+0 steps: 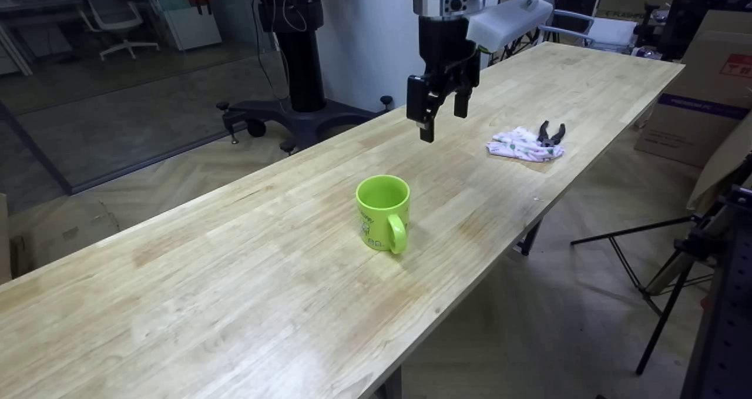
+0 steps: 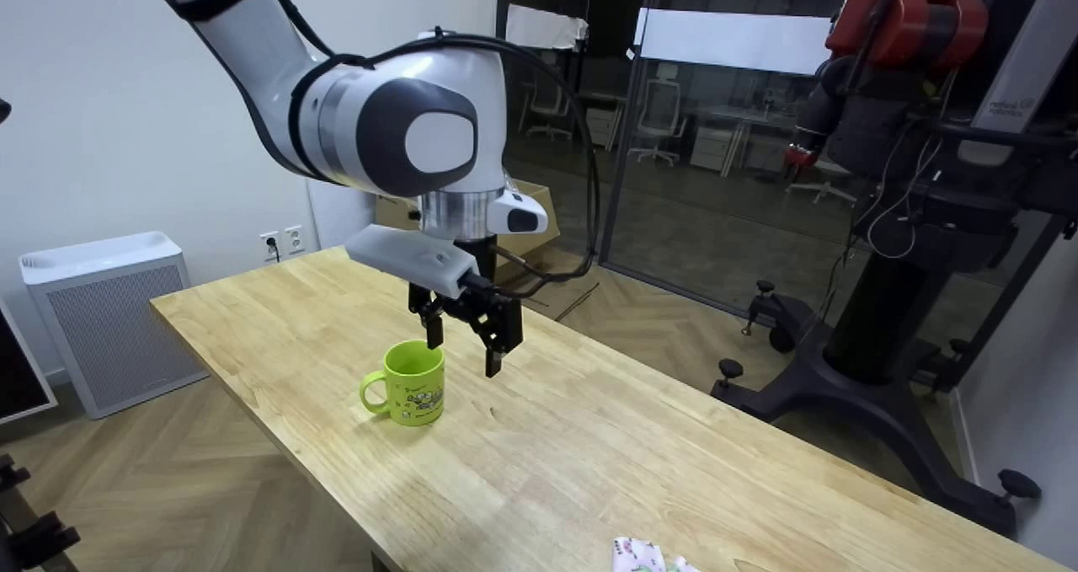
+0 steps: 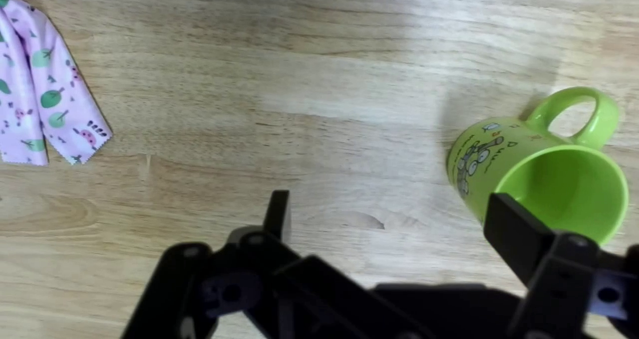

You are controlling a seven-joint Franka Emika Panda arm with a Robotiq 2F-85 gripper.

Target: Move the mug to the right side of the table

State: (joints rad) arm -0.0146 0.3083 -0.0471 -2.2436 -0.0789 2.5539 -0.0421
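One long, pale wooden table [image 1: 247, 305] is stretching through both exterior views. Beyond one long edge, a red-and-black robot [image 2: 918, 235] is standing on a wheeled base. A white robot arm [image 2: 413, 125] is arching over the table in an exterior view. A cardboard box [image 1: 690, 123] with a purple band is standing by a corner of one short edge, while a white vented unit [image 2: 118, 319] is showing behind a corner of the opposite short edge. Below the arm, the black gripper [image 2: 464, 353] is hanging above the table, its two fingers standing wide apart and pointing down. A pink printed cloth [image 1: 517, 145] is lying rumpled near the long edge farther from the red-and-black robot, its green leaf shapes showing in the wrist view. A lime-green mug [image 1: 382, 220] is standing upright on the table, between the cloth and the short edge by the white vented unit, closer to the long edge opposite the red-and-black robot. Its handle is pointing toward that same long edge, and cartoon figures are decorating its side. The gripper is hovering higher than the mug and apart from it, off toward the cloth; in the wrist view, one finger is covering part of the rim. Partly on the cloth, a pair of black pliers [image 1: 558, 136] is resting with both arms spread, its pivot lying on the cloth.
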